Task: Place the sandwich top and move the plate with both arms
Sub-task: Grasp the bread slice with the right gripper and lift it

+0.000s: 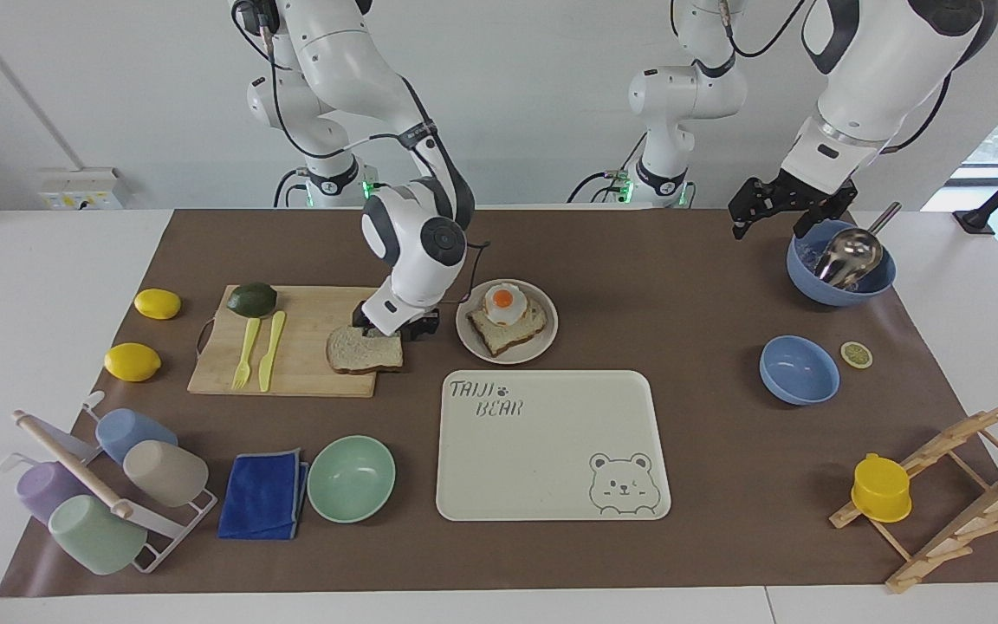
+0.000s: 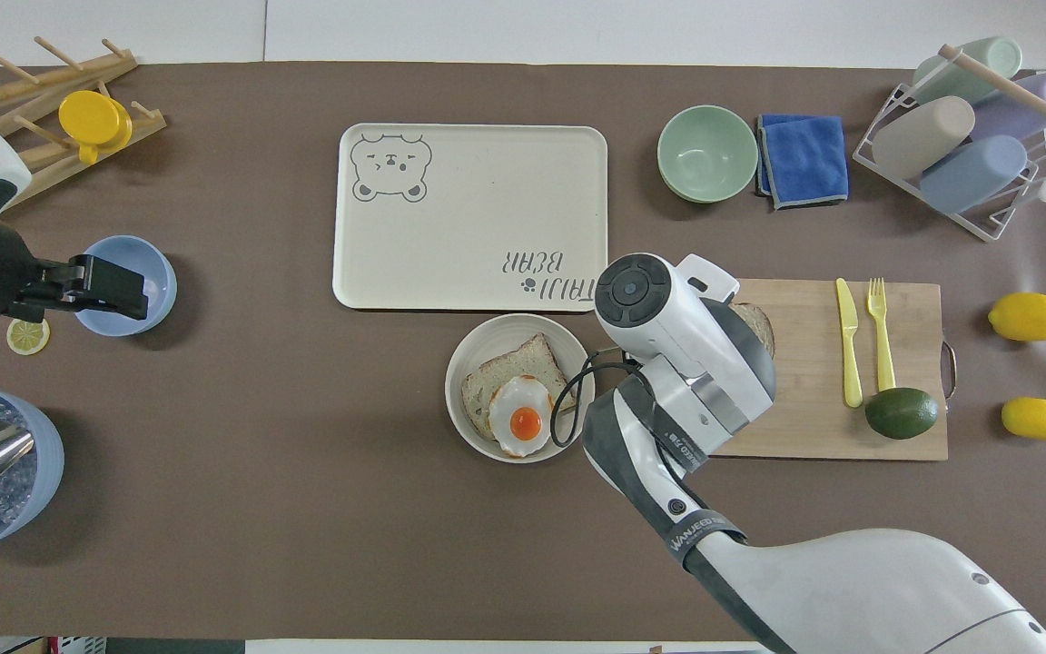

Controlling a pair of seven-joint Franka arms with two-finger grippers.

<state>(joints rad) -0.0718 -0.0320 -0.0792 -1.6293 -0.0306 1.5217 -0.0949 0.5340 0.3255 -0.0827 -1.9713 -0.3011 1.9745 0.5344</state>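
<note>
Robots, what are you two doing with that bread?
The right end effector is down at the edge of the sandwich top, which lies flat on the cutting board. Beside the board, the plate holds another slice with a fried egg, so the top is not yet on. The left end effector waits above the small empty blue bowl.

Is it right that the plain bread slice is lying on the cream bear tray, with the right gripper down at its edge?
Not quite. The facing view shows the plain bread slice on the wooden cutting board, not the bear tray. The right gripper is indeed down at its edge.
</note>
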